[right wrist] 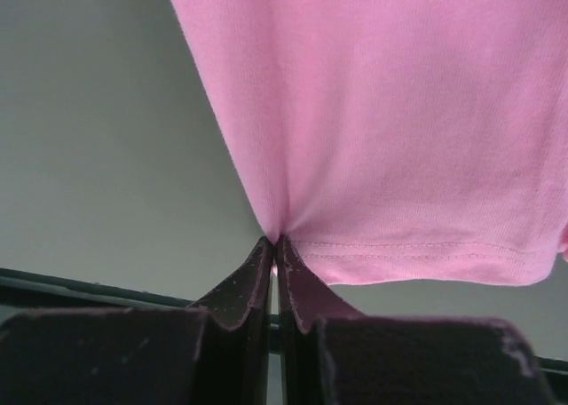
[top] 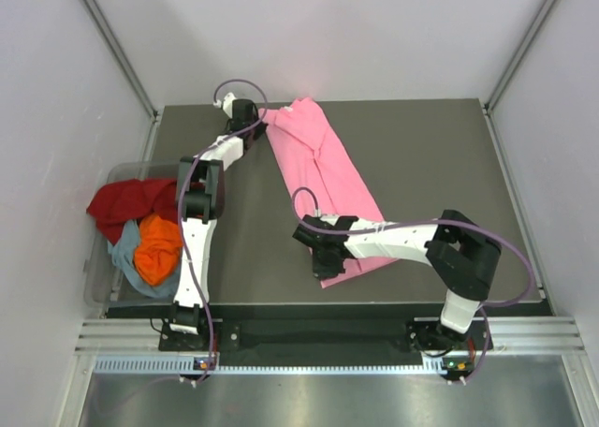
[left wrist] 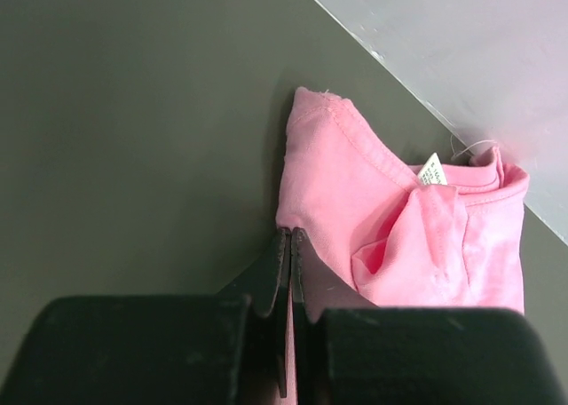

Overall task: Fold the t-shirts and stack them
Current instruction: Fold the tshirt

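Pink t-shirt (top: 323,169) lay on the counter (top: 430,165), long axis running far-left to near-right. Left tool (left wrist: 291,238) was clenched on its far collar-end edge. Right tool (right wrist: 273,242) was clenched on the near hem corner.

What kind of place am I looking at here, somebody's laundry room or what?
Probably a robot lab test cell, not a home: a left arm and right arm mounted at a dark table, blank white panels walling it in, and a clear bin of t-shirts.
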`<state>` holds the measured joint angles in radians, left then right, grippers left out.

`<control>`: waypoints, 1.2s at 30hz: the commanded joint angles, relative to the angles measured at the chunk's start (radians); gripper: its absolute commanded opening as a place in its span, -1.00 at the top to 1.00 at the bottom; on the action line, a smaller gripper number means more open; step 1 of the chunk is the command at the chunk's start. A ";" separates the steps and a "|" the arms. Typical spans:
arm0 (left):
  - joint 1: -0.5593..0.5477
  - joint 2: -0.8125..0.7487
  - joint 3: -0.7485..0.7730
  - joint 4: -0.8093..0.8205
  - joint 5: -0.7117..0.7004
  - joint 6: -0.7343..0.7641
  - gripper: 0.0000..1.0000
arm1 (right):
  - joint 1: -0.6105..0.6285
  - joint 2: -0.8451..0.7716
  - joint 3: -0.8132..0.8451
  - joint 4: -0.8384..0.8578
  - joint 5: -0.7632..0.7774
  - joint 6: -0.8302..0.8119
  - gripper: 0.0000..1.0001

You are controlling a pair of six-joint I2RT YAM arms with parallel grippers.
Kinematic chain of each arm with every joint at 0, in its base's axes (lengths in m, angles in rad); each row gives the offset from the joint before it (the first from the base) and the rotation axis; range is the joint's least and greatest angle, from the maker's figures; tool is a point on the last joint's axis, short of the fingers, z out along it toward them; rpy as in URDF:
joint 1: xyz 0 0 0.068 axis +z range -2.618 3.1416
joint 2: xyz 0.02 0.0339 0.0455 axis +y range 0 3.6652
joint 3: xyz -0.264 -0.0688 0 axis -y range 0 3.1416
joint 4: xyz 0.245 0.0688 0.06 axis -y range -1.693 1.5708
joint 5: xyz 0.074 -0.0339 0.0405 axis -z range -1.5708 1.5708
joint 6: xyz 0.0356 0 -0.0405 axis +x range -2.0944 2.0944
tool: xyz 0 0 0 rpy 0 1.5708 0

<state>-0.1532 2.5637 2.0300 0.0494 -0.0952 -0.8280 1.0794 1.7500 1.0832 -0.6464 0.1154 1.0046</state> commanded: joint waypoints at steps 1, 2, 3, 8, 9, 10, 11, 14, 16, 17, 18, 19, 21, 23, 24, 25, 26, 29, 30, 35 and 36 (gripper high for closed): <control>0.012 0.009 0.038 -0.043 -0.005 0.027 1.00 | 0.033 0.026 0.082 0.001 0.004 0.068 0.86; 0.012 0.009 0.036 -0.043 0.000 0.027 0.98 | 0.033 0.029 0.099 -0.010 0.006 0.068 0.86; 0.012 -0.019 0.032 -0.078 0.008 0.039 0.90 | 0.033 0.029 0.125 -0.018 0.006 0.062 0.77; -0.002 -0.210 -0.206 0.012 0.026 0.055 0.28 | 0.031 -0.033 0.129 -0.058 0.018 0.000 0.44; -0.003 -0.270 -0.233 0.018 0.022 0.069 0.22 | 0.031 -0.046 0.121 -0.067 0.020 -0.004 0.38; -0.005 -0.295 -0.263 0.015 0.019 0.078 0.21 | 0.031 -0.059 0.115 -0.071 0.018 -0.011 0.35; -0.005 -0.315 -0.267 0.003 0.014 0.085 0.21 | 0.031 -0.082 0.110 -0.079 0.015 -0.027 0.35; -0.006 -0.370 -0.254 -0.092 0.026 0.108 0.17 | 0.008 -0.144 0.092 -0.113 0.027 -0.067 0.35; -0.008 -0.422 -0.280 -0.120 0.064 0.118 0.17 | -0.024 -0.185 0.063 -0.117 0.023 -0.099 0.38; -0.014 -0.445 -0.298 -0.138 0.081 0.124 0.17 | -0.044 -0.219 0.052 -0.119 0.003 -0.144 0.39; -0.020 -0.497 -0.322 -0.141 0.089 0.148 0.17 | -0.102 -0.236 0.028 -0.125 -0.008 -0.165 0.39; -0.032 -0.531 -0.400 -0.141 0.066 0.165 0.15 | -0.134 -0.253 0.011 -0.131 -0.023 -0.190 0.38; -0.075 -0.626 -0.496 -0.102 0.049 0.206 0.12 | -0.246 -0.306 -0.053 -0.136 -0.046 -0.267 0.35; -0.121 -0.701 -0.612 -0.114 0.069 0.199 0.12 | -0.382 -0.357 -0.122 -0.116 -0.112 -0.367 0.38; -0.141 -0.726 -0.654 -0.111 0.080 0.201 0.13 | -0.424 -0.371 -0.141 -0.110 -0.153 -0.401 0.41; -0.163 -0.752 -0.735 -0.112 0.078 0.202 0.14 | -0.461 -0.382 -0.153 -0.108 -0.164 -0.426 0.45; -0.210 -0.805 -0.775 -0.117 0.071 0.195 0.14 | -0.526 -0.392 -0.160 -0.117 -0.160 -0.454 0.51; -0.302 -0.879 -0.925 -0.120 0.133 0.161 0.14 | -0.599 -0.385 -0.183 -0.116 -0.160 -0.485 0.73; -0.324 -0.923 -0.962 -0.114 0.143 0.153 0.14 | -0.636 -0.379 -0.192 -0.116 -0.157 -0.485 0.80; -0.449 -1.043 -1.123 -0.125 0.187 0.119 0.14 | -0.661 -0.357 -0.213 -0.073 -0.135 -0.478 0.86; -0.465 -1.057 -1.149 -0.135 0.192 0.115 0.13 | -0.661 -0.353 -0.226 -0.073 -0.122 -0.474 0.88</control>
<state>-0.5854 1.6009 0.9222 -0.0948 0.0650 -0.6865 0.4259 1.3930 0.8719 -0.7559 -0.0132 0.5564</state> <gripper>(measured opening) 0.431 0.070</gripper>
